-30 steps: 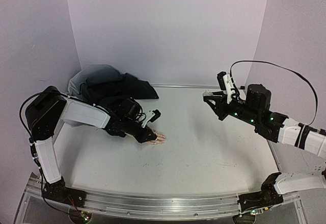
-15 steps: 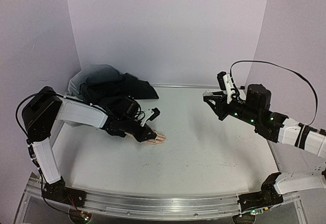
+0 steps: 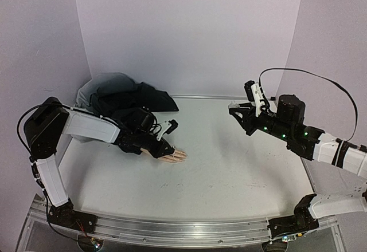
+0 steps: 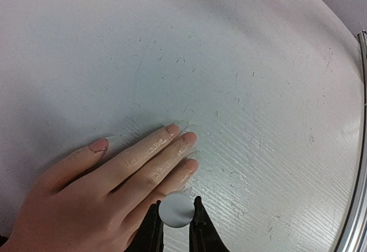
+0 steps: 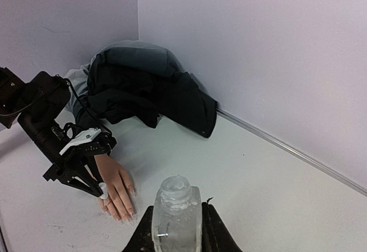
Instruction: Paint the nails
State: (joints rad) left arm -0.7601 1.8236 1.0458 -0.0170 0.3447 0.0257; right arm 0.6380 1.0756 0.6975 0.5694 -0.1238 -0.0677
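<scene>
The pale mannequin hand (image 4: 109, 189) lies flat on the table with its fingers stretched out. The nails show on the thumb (image 4: 98, 145) and on three fingertips (image 4: 172, 129). The little finger is hidden under a round white brush cap (image 4: 176, 206). My left gripper (image 4: 176, 215) is shut on that cap, low over the hand's (image 3: 172, 157) outer edge. In the right wrist view the cap (image 5: 102, 193) stands just above the fingers (image 5: 117, 192). My right gripper (image 5: 176, 223) is shut on a small clear bottle (image 5: 175, 209) with an open neck, held above the table at the right (image 3: 238, 113).
A heap of dark and grey cloth (image 3: 129, 94) fills the back left corner, and the hand comes out of it. A metal rail (image 3: 229, 97) runs along the back wall. Purple walls close in the back and both sides.
My left gripper has shifted slightly over the hand with the cap still in it. The right arm and the bottle have not moved.
</scene>
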